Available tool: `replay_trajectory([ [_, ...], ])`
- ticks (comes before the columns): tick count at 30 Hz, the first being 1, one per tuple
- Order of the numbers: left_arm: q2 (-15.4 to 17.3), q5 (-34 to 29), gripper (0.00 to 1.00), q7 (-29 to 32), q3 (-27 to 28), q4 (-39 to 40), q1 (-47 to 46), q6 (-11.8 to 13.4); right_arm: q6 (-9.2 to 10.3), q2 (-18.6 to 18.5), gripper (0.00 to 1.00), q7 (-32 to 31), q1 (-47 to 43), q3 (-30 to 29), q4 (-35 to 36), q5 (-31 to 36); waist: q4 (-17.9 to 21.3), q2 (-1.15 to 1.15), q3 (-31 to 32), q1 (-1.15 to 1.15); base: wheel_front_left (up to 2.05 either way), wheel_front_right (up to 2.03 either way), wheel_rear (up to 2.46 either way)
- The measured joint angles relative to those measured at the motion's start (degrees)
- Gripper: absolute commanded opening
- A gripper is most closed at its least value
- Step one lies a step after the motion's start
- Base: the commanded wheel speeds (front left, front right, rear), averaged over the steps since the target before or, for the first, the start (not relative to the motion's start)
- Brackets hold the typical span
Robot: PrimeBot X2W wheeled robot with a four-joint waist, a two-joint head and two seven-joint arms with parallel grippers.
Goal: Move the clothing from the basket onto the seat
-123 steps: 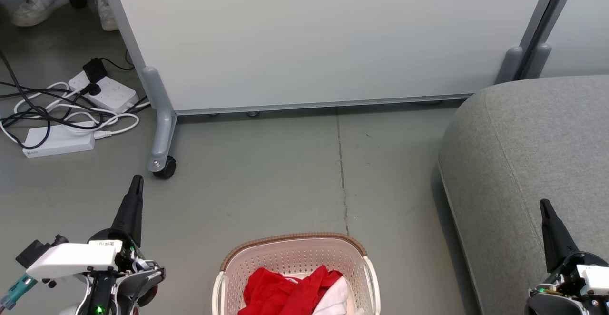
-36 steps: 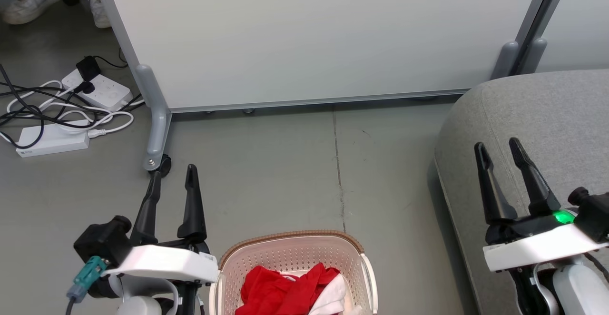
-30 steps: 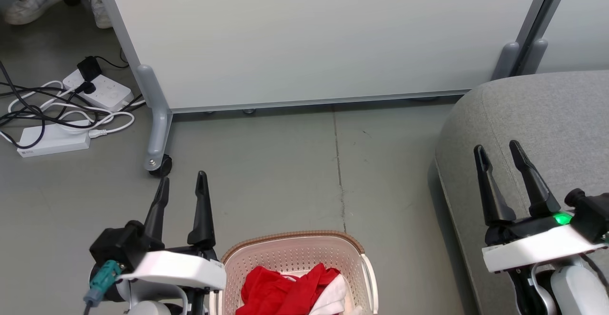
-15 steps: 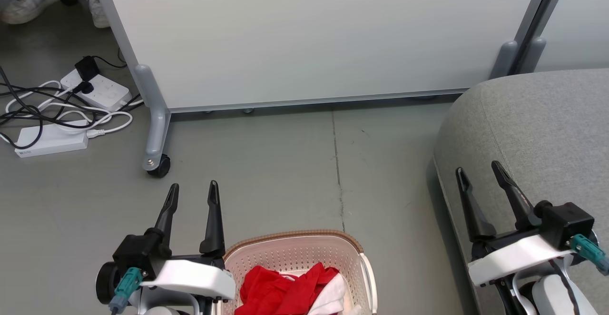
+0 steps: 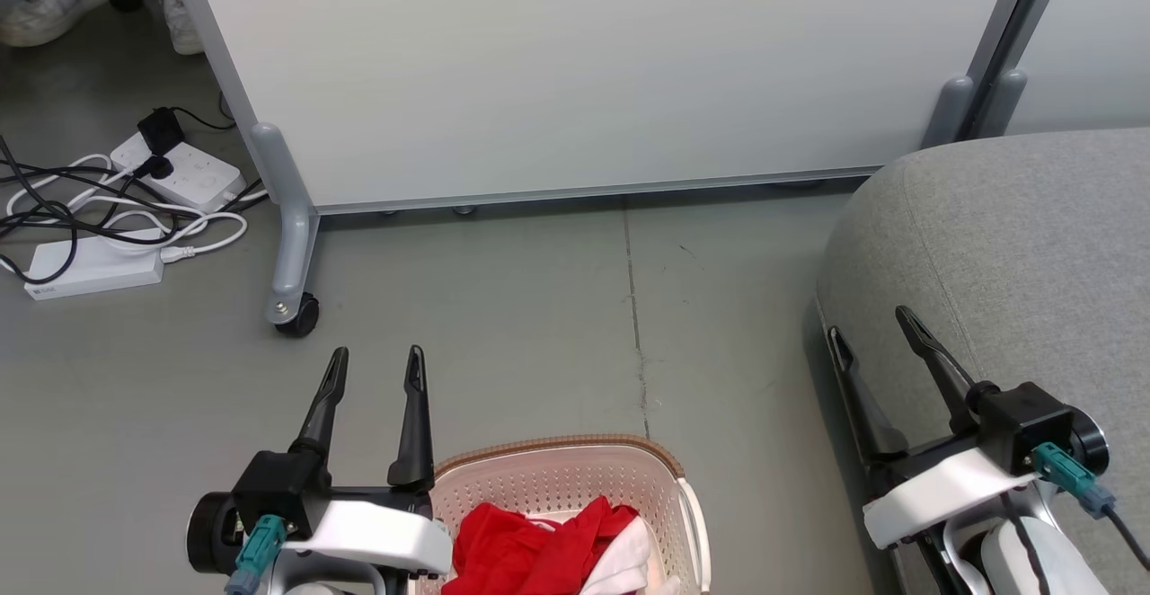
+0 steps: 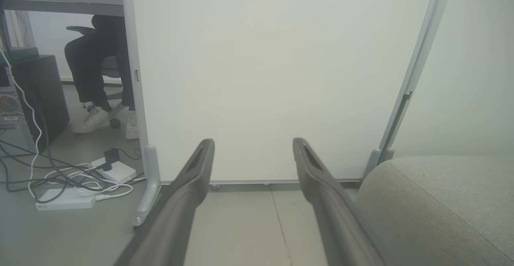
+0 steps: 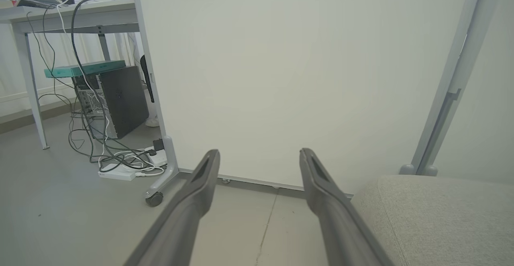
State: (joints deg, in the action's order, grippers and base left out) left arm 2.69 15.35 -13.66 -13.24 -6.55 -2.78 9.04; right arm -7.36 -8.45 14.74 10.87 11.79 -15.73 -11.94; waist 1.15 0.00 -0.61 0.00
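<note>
Standing on a smooth grey-green floor (image 5: 503,307), a cream-white perforated plastic laundry basket with a brown woven-look rim (image 5: 557,445) holds the clothing (image 5: 530,550) at the bottom centre of the head view. The clothing is a heap of bright red fabric with a white panel at its right. The left gripper (image 5: 377,352) hovers just beside the basket's left corner, its two long dark fingers spread apart and empty. The right gripper (image 5: 869,323) hangs at the near left edge of the large grey fabric-upholstered sofa seat (image 5: 1033,235), fingers likewise parted around nothing. A thin joint line (image 5: 633,307) runs across the floor toward a pale grey wheeled partition panel (image 5: 584,74). A cluster of white power strips and cables (image 5: 90,269) lies at the left — beyond it, a seated person's white shoes (image 5: 40,2), a black computer tower (image 7: 120,101) and a grey desk (image 7: 72,15).
</note>
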Motion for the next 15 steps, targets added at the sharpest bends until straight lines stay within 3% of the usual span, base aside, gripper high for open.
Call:
replay_trajectory([
  [15, 0.0, -2.9, 1.00, -1.5, 0.2, 0.2, 0.5, -0.7, -0.07, 0.4, 1.00, 0.1, 0.5, -0.1, -1.2, 5.9, 0.1, 0.00, 0.0, 0.00, 0.00, 0.00, 0.00],
])
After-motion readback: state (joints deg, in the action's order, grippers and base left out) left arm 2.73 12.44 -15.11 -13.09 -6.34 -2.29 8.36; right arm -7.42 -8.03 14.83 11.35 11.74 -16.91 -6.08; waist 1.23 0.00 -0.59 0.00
